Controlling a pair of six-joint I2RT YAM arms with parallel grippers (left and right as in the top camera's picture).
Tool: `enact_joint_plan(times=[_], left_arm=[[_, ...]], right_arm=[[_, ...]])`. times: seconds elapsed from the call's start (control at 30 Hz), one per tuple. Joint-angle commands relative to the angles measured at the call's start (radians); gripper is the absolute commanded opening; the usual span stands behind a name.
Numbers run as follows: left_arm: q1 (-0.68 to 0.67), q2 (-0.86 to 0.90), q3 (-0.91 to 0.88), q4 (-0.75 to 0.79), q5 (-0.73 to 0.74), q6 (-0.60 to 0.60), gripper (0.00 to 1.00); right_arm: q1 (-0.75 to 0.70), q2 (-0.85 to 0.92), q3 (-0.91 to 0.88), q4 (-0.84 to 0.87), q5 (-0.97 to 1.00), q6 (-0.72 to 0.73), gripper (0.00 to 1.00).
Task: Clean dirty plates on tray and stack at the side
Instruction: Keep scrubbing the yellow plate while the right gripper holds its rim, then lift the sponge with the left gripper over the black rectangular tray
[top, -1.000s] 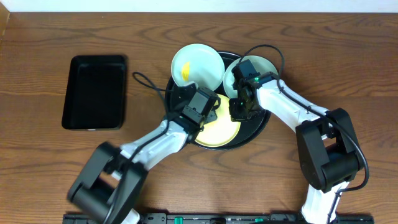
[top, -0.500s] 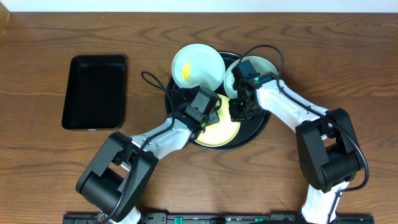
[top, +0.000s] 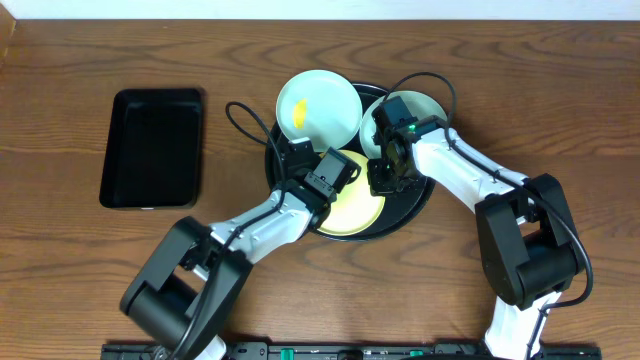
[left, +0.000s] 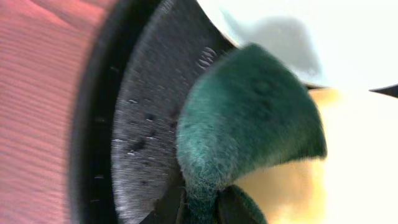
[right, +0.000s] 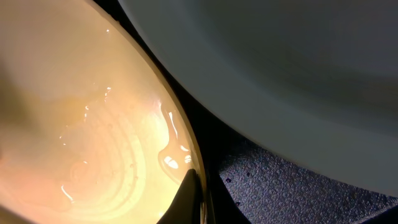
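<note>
Left arm reaches from the near-left edge diagonally up over the tray (top: 420, 200), elbow low, wrist over the tray's left half. Left pincer (top: 328, 172) is clamped on a green sponge (left: 249, 118). The sponge's pinched end sits between the fingers at the bottom of the left wrist view, and its rounded end lies over the tray floor, where the blue plate (top: 318, 108) and the yellow plate (top: 350, 208) meet.

Right arm comes from the near-right, bends at the elbow and angles back left. Right pincer (top: 385, 178) points down at the tray centre, beside the yellow plate's right rim. In the right wrist view one dark fingertip (right: 188, 200) sits right at that rim. Cannot tell whether the jaws are closed on it.

Blue plate with the yellow smear leans on the tray's far-left rim. A second blue plate (top: 425, 105) is at the far-right, partly hidden by the right arm. Yellow plate lies flat in the tray's near half and looks wet.

A rectangular black tray (top: 152, 148) sits well apart to the left on the wooden surface (top: 80, 260).
</note>
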Motion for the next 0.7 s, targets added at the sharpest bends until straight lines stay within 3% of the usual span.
enact_joint_plan(times=[0.0,0.27,0.67], left_arm=[[0.027,-0.093,-0.030,-0.019,-0.154,0.014,0.07],[0.100,-0.410,-0.030,-0.078,-0.160,0.021,0.07],[0.393,-0.724,-0.030,-0.446,-0.159,0.021,0.08]], right_arm=[[-0.002,0.023,-0.008,-0.009,0.061,-0.006,0.01],[-0.001,0.002,0.002,-0.010,0.060,-0.006,0.01],[0.026,-0.216,0.053,-0.021,0.128,-0.051,0.01]])
